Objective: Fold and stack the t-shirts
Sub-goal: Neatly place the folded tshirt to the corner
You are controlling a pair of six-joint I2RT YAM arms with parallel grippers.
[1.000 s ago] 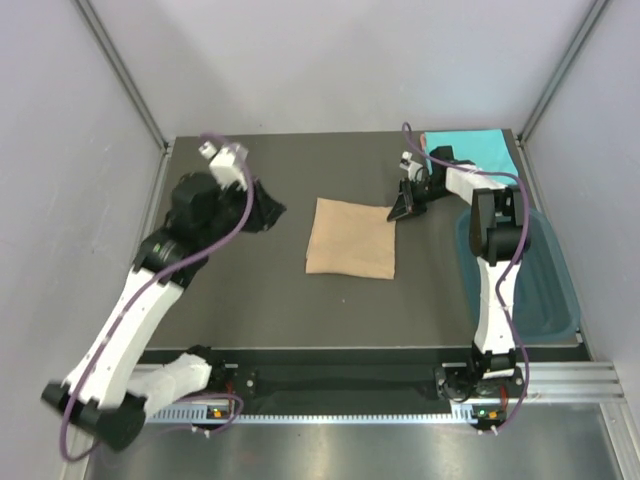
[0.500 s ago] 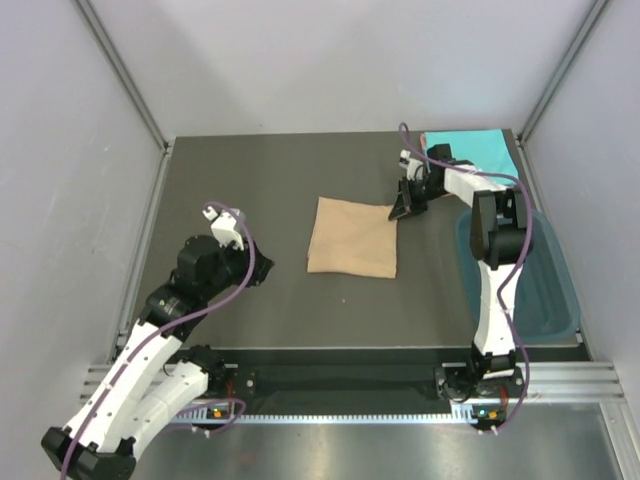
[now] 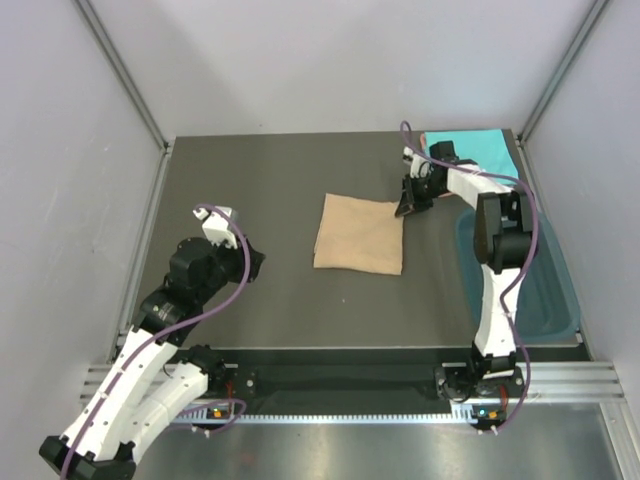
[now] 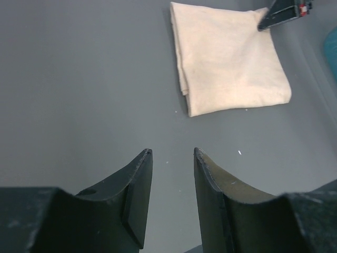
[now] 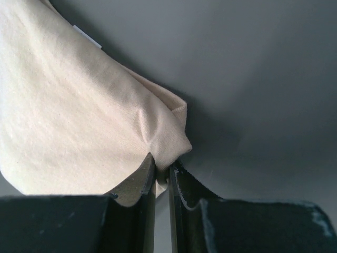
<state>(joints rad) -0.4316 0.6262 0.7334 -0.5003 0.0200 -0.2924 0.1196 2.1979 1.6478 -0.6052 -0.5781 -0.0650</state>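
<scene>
Nearest us, the left gripper (image 4: 171, 153) hangs over the table (image 3: 280, 310), jaws partly apart and holding nothing. Mid-table we see the folded tan t-shirt (image 3: 360, 235), its far right corner pinched by the right gripper (image 5: 162, 167). Beyond, the turquoise t-shirt (image 3: 472, 150) lies in the far right corner.

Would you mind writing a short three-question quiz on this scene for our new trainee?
1. True or false: the left hand is open and holds nothing.
2. The right hand pinches the tan t-shirt at: A) a corner; B) its middle; C) nowhere.
3. What colour is the far t-shirt lying beyond the right hand?
Key: 1 true; 2 A; 3 turquoise.
</scene>
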